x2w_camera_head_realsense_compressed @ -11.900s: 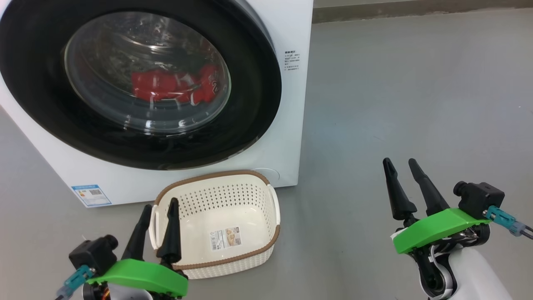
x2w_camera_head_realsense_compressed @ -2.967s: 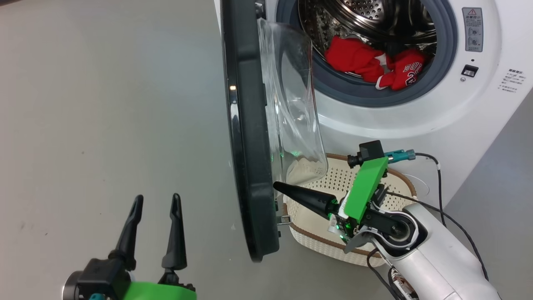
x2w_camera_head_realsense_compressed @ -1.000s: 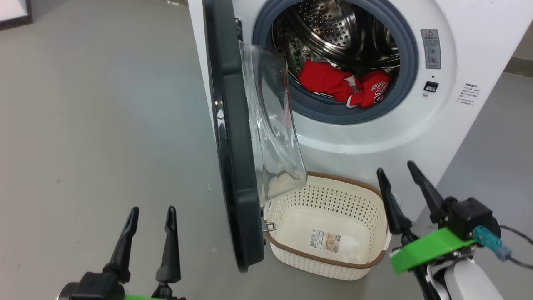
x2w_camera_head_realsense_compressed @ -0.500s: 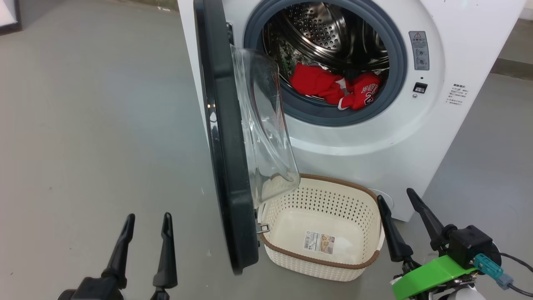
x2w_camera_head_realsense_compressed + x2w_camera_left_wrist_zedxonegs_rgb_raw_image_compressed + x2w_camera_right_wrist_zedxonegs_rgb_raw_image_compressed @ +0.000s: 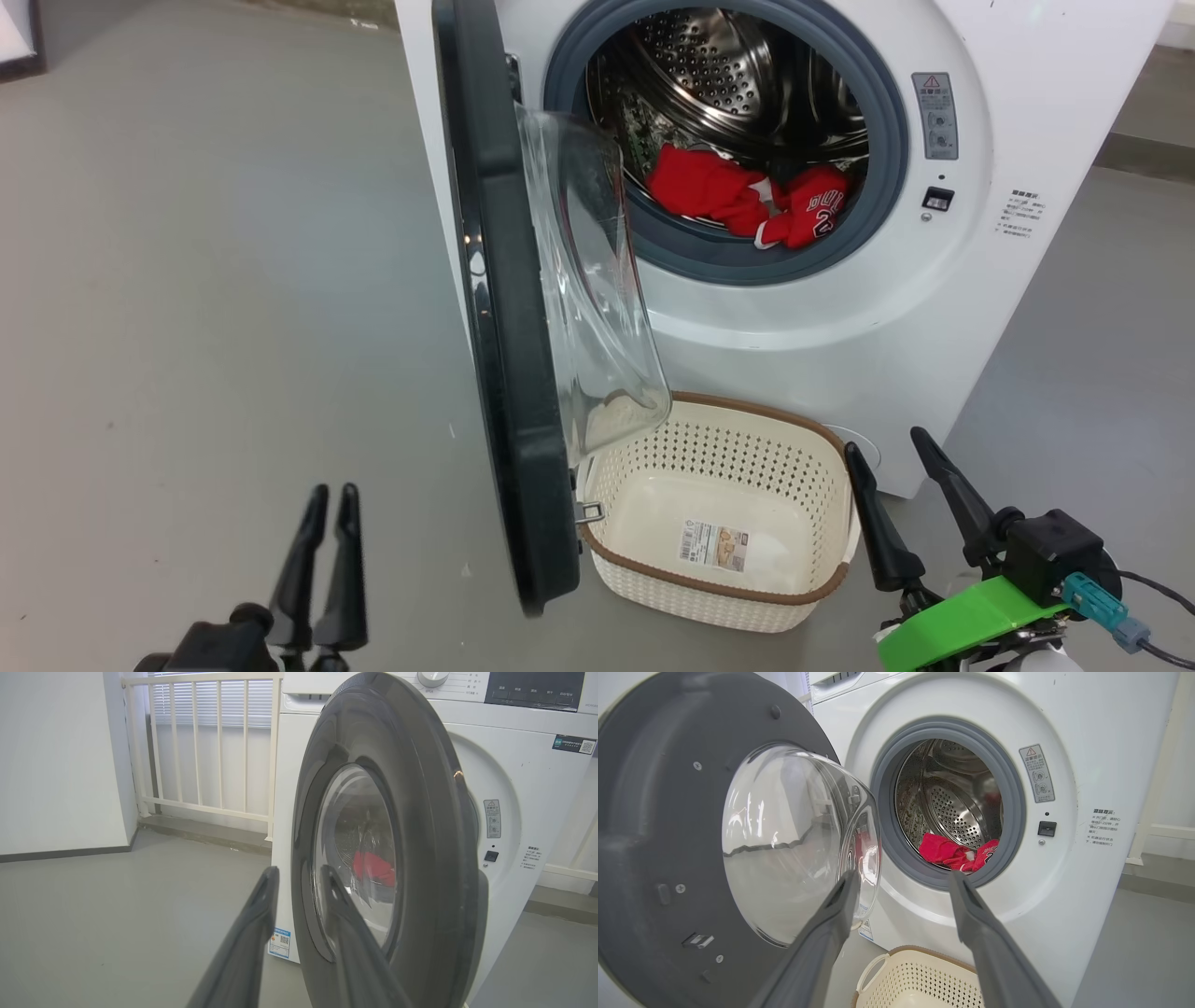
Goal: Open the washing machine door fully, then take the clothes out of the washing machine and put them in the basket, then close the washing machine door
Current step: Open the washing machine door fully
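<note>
Narrowed left gripper [image 5: 335, 490] to a slim empty gap outside the half-swung washing machine door [image 5: 509, 373] (right gripper [image 5: 884, 441] wide, empty, by the basket [image 5: 747, 408]); clothes [image 5: 709, 187] in the drum [image 5: 728, 65], so probably mid-opening: push door wider next.

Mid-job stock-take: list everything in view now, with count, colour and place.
washing machine: one, white, behind the basket.
washing machine door: one, black rim, clear glass bowl, standing open, edge-on in the head view.
clothes: one bundle, red with white trim, low inside the machine.
basket: one, cream with brown rim, on the floor before the machine.
sticker: one, paper, on the basket's bottom.
railing: one, white, beside the machine.
left gripper: one, dark, lower left, jaws close with a slim gap, empty.
right gripper: one, dark, lower right beside the basket, jaws wide, empty.
</note>
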